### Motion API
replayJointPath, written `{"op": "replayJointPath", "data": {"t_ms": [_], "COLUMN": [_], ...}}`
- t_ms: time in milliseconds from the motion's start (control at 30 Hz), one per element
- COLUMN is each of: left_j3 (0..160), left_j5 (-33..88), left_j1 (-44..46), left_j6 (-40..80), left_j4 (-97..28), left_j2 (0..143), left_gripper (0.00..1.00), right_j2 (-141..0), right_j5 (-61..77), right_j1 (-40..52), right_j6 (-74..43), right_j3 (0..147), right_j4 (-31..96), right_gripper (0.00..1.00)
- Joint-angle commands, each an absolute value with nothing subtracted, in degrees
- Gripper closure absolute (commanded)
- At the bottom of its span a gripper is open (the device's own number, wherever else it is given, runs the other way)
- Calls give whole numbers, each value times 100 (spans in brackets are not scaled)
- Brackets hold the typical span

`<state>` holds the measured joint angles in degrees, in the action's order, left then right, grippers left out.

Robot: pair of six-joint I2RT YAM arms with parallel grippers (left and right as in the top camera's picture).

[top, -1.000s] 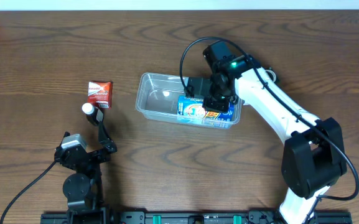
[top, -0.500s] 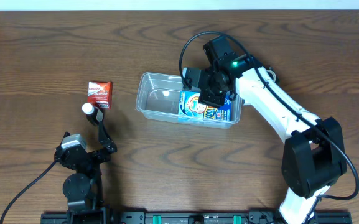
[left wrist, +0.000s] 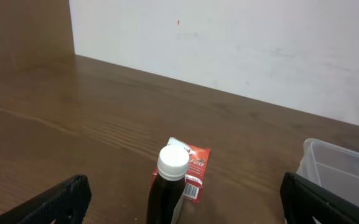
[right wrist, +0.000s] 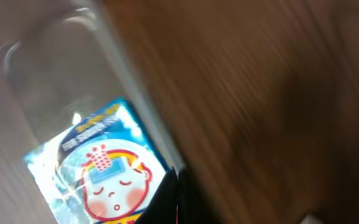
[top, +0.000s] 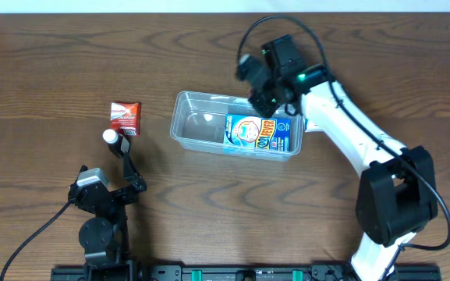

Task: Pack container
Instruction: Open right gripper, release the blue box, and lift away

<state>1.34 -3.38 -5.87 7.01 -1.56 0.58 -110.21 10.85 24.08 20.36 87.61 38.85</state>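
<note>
Container (top: pixel 196 131) sits mid-bench, its right half taken by the blue Kool Fever box (top: pixel 260 134) lying flat and its left half bare, so the job looks partly done. On the far left, a red carton (top: pixel 125 117) and an upright white-capped bottle (top: pixel 111 137) stand just beside each other. The left pincer (left wrist: pixel 184 186) is spread wide with the bottle beyond its fingertips. That bottle looks tall and narrow, so an off-centre squeeze could tip it or shove the carton away. At the right, the right pincer (top: pixel 257 100) hangs over the tub's far rim. It is shut, though its wrist view is blurred. A finger snagging that rim would likely drag the light tub.
</note>
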Motion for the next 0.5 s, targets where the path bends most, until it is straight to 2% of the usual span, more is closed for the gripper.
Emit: {"op": "replayJointPath", "data": {"t_ms": [0, 467], "left_j3": [23, 23], "left_j5": [-408, -405], "left_j1": [-565, -565], "left_j6": [602, 602], "left_j4": [-381, -379], "left_j2": [23, 23], "left_gripper": [2, 2], "right_j2": [-11074, -10639], "right_j5": [1076, 1100], "right_j1": [2112, 1918], "right_j6": [681, 532], "right_j3": [8849, 8849], "right_j4": [4093, 4606], "right_gripper": [99, 99]}}
